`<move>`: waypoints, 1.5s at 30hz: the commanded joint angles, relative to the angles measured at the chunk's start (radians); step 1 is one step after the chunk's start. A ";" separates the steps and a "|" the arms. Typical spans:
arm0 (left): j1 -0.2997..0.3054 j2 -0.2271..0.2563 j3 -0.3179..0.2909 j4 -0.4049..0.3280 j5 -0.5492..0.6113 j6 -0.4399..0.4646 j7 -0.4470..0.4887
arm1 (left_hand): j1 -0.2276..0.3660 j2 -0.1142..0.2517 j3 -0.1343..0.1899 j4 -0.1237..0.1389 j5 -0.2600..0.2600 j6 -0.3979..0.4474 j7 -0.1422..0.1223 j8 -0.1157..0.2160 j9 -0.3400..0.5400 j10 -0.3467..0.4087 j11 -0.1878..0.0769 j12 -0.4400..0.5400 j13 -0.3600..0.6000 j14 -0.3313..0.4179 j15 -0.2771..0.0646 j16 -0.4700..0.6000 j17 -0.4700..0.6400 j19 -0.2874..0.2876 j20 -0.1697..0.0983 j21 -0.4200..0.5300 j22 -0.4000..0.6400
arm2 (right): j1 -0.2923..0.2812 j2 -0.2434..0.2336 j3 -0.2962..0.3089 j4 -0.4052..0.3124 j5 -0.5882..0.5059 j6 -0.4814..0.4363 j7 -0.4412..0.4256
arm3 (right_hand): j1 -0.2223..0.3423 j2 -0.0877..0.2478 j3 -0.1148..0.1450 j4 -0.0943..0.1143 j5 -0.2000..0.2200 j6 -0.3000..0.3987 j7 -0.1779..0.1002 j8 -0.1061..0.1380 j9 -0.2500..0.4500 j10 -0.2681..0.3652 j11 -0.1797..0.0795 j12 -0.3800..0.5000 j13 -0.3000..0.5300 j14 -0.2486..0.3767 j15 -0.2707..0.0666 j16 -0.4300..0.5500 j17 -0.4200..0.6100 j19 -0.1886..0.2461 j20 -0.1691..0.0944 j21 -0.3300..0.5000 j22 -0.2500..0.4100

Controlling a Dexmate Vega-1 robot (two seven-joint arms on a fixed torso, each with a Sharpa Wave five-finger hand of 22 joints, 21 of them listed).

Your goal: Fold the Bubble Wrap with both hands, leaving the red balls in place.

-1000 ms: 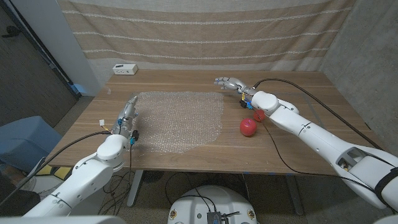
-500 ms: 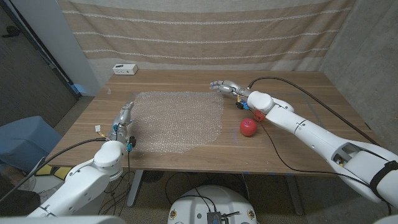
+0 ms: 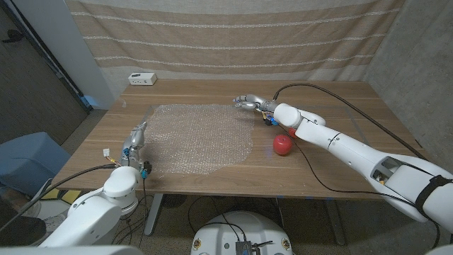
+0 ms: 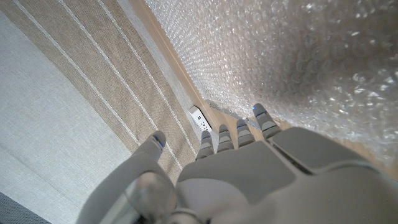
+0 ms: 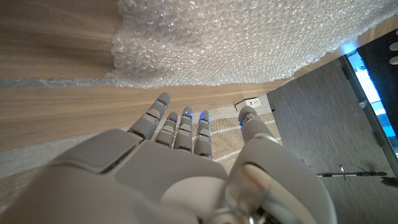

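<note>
A clear sheet of bubble wrap (image 3: 202,137) lies spread flat on the wooden table (image 3: 340,99); it also shows in the left wrist view (image 4: 298,56) and the right wrist view (image 5: 236,43). My left hand (image 3: 134,137) hovers just off the sheet's left edge, fingers extended, holding nothing. My right hand (image 3: 248,102) is at the sheet's far right corner, fingers apart, with nothing in it. One red ball (image 3: 282,144) sits on the table to the right of the sheet. A second red ball (image 3: 292,132) is partly hidden behind my right forearm.
A small white box (image 3: 142,78) stands at the table's far left corner; it also shows as the white box (image 4: 199,116) past my left fingers. A striped curtain (image 3: 233,35) hangs behind the table. Black cables run along my right arm.
My right hand has moved left toward the sheet's far right corner. My left hand has drawn back toward me and slightly outward along the sheet's left edge.
</note>
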 commanded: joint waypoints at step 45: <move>0.111 -0.407 -0.074 -0.248 0.132 0.375 0.278 | 0.236 -0.043 0.026 -0.226 -0.062 0.137 0.055 0.014 0.010 0.223 0.073 0.039 0.013 0.285 0.010 0.027 0.003 0.313 0.023 0.045 0.003 | 0.107 0.082 -0.135 0.180 -0.227 -0.049 -0.001 | 0.049 -0.003 0.030 0.015 0.000 0.056 -0.013 0.000 0.005 0.031 -0.016 0.001 0.005 0.019 -0.025 0.011 0.004 0.013 -0.012 0.008 0.003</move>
